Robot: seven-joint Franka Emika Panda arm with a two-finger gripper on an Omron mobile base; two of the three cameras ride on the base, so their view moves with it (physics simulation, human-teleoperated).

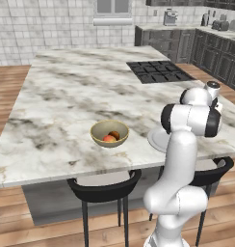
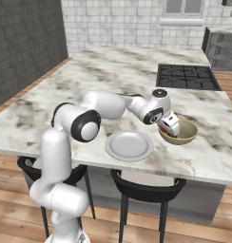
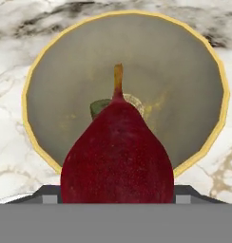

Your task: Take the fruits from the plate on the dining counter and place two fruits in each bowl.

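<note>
My gripper (image 3: 117,192) is shut on a dark red pear-shaped fruit (image 3: 117,152) with its stem up. It hangs just above a tan bowl (image 3: 42,71) with a paler inside; a small green bit shows behind the fruit. In the right base view the gripper (image 2: 166,129) hovers at the near-left rim of that bowl (image 2: 187,136). To the bowl's left, the pale plate (image 2: 130,145) lies bare on the marble dining counter (image 2: 113,71). The other bowl (image 1: 96,136) holds a reddish-peach fruit (image 1: 109,138) and a dark brown one (image 1: 115,134). My arm hides part of the plate (image 1: 155,140).
A black cooktop (image 1: 158,71) (image 2: 187,77) is set into the counter's far right. Black stools (image 1: 105,190) (image 2: 146,190) stand under the near edge. Dark cabinets (image 1: 215,53) line the back right wall.
</note>
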